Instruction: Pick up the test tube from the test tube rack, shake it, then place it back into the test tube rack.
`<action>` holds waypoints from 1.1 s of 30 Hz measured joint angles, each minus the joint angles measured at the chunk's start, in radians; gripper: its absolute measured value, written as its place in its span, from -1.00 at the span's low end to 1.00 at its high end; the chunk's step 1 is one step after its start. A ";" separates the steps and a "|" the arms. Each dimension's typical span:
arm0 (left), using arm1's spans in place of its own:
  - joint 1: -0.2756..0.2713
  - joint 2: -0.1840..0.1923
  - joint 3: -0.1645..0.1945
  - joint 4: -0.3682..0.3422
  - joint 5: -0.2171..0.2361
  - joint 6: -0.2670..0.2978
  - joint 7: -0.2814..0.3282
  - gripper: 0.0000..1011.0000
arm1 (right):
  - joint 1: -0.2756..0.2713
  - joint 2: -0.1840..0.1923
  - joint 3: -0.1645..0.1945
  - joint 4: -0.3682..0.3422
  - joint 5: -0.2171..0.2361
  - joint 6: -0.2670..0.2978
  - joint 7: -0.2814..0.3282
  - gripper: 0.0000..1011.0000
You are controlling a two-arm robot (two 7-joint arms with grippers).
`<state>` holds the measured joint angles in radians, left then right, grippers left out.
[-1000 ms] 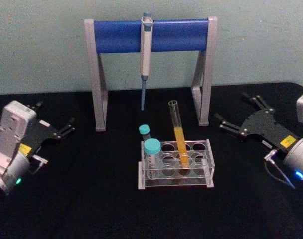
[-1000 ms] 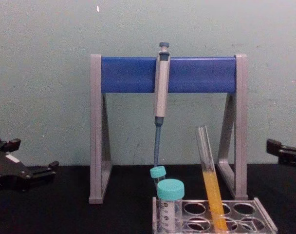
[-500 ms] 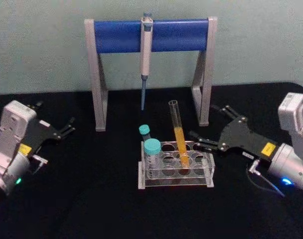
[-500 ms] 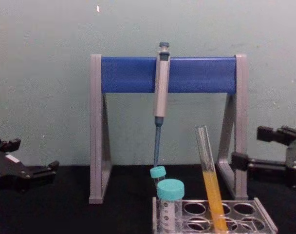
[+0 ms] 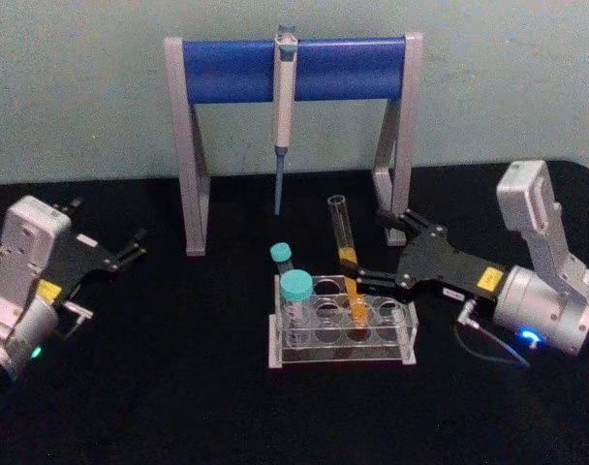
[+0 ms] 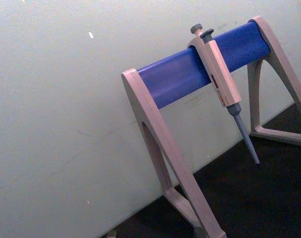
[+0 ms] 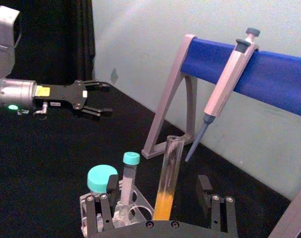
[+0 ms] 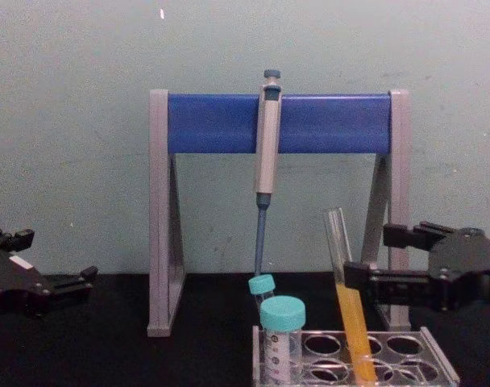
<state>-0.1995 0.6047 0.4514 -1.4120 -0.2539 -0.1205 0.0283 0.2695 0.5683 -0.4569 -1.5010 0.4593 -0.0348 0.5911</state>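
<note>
A black worktop carries everything, set against a pale green wall. At its back stands the tall grey pipette stand with a blue crossbar. The right hand reaches in from the right, level with the upper half of the test tube. Its fingers are spread, one on each side of the tube; the nearer fingertip lies just beside the glass, and no pinch shows. The left hand rests far off at the left edge of the worktop, fingers also spread. The clear test tube rack sits at the centre, in front of the stand. A grey pipette hangs from the crossbar, tip down. The test tube stands in a right-hand hole of the rack, leaning a little to the left, with orange-yellow liquid in its lower half. Two teal-capped tubes occupy the rack's left end.
</note>
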 joint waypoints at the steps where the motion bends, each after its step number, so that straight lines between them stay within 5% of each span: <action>1: 0.000 0.000 0.000 0.000 0.000 0.000 0.000 0.98 | 0.006 -0.003 -0.001 0.004 0.000 0.009 0.001 0.98; 14: 0.000 0.000 0.000 0.000 0.000 0.000 0.000 0.98 | 0.090 -0.050 -0.032 0.065 0.014 0.138 0.000 0.98; 33: 0.000 0.000 0.000 0.000 0.000 0.000 0.000 0.98 | 0.124 -0.069 -0.054 0.102 0.022 0.182 -0.013 0.98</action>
<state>-0.1996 0.6047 0.4514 -1.4119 -0.2539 -0.1205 0.0283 0.3936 0.4997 -0.5111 -1.3993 0.4816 0.1472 0.5778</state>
